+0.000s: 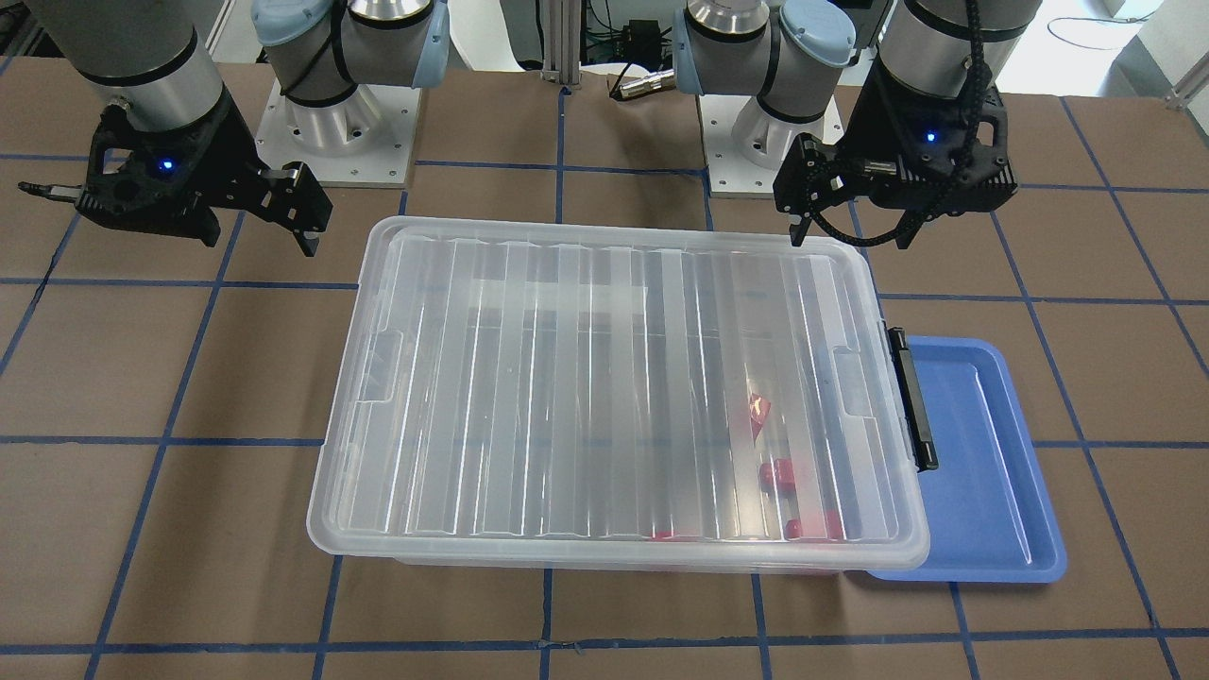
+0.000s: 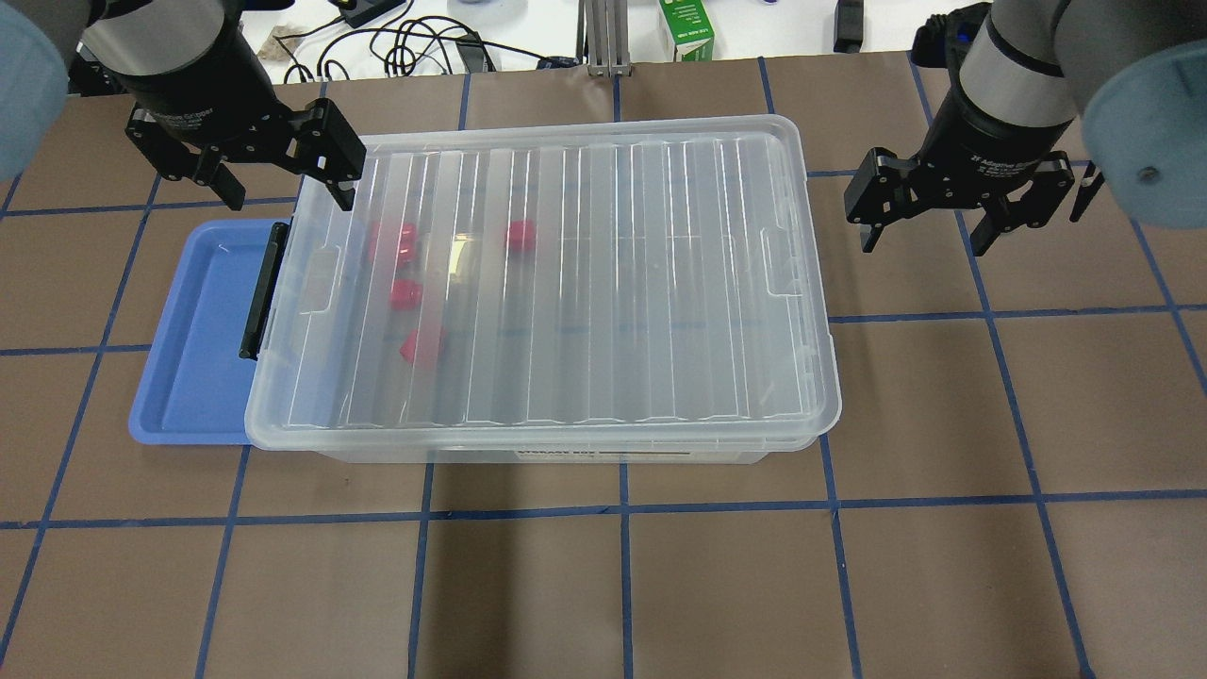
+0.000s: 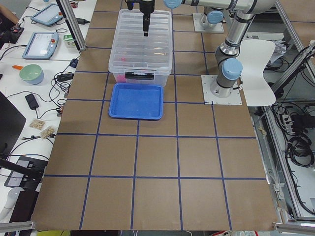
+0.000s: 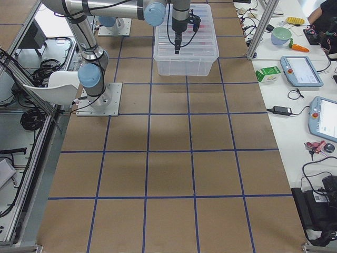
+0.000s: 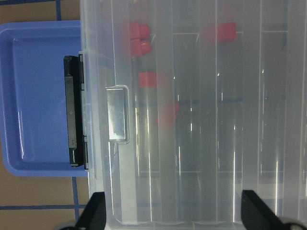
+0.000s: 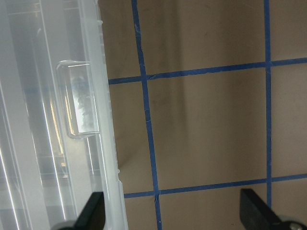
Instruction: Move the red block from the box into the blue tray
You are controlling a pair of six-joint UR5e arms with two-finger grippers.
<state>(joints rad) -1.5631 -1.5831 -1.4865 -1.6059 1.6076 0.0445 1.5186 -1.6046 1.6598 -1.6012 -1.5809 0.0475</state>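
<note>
The box (image 2: 613, 283) stands mid-table with its ribbed lid closed. Several red blocks (image 2: 405, 294) show blurred through the lid near the end with the black clip handle (image 2: 261, 290). They also show in the left wrist view (image 5: 147, 79). The blue tray (image 2: 193, 349) lies empty by that end, partly under the box rim. My left gripper (image 2: 283, 184) is open and empty, above the box's far corner over the tray end. My right gripper (image 2: 926, 231) is open and empty, above the bare table beside the box's other end.
A green carton (image 2: 688, 28) and cables lie beyond the table edge opposite the arm bases. The arm bases (image 1: 340, 123) stand behind the box. Blue tape lines (image 2: 622, 509) grid the brown table top.
</note>
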